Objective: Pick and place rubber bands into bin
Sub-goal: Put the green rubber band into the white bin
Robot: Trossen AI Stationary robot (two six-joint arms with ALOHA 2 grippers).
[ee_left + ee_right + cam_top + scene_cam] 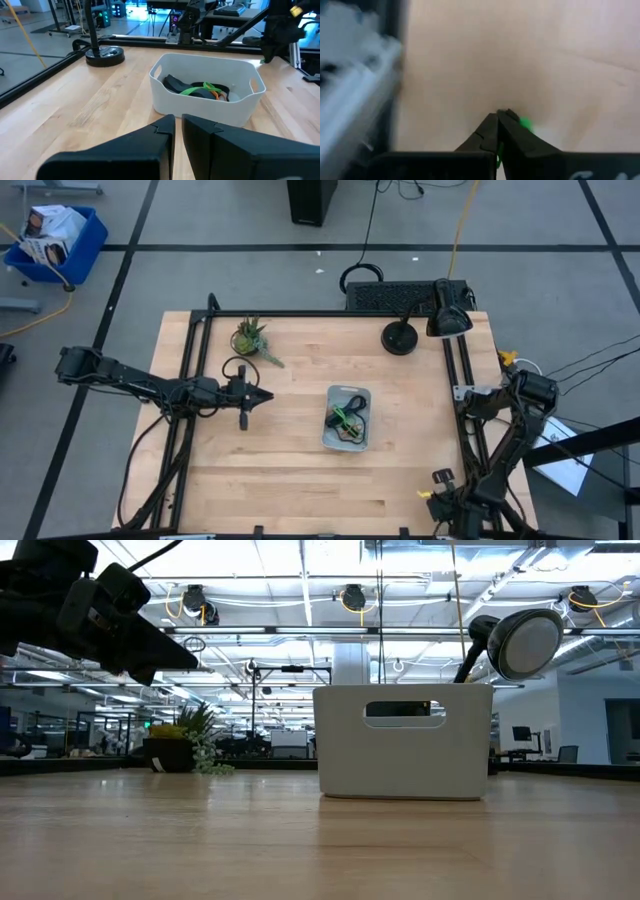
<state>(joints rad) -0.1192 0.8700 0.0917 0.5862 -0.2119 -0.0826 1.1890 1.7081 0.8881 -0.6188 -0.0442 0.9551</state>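
Observation:
The pale bin (343,446) stands at the table's middle and holds several rubber bands (347,417): dark, green and orange loops (200,91). My left gripper (266,395) hovers level to the left of the bin, pointing at it, slightly open with nothing between its fingers (178,131). My right gripper (498,116) points down at the bare wood beside the table's right rail, shut, with a green rubber band (525,123) at its tips. In the high view the right arm (505,405) covers that gripper. My right gripper pinches a green rubber band between its two fingertips, coming from above and pointing down. A bit of green (525,123) shows just beside the tips. The view is blurred, so whether the band is clear of the table cannot be told.
A small potted plant (252,338) stands at the far left. A black lamp base (400,337) and the lamp head (450,320) are at the far right. Black rails (465,380) run along the table's sides. A blue crate (60,240) sits on the floor.

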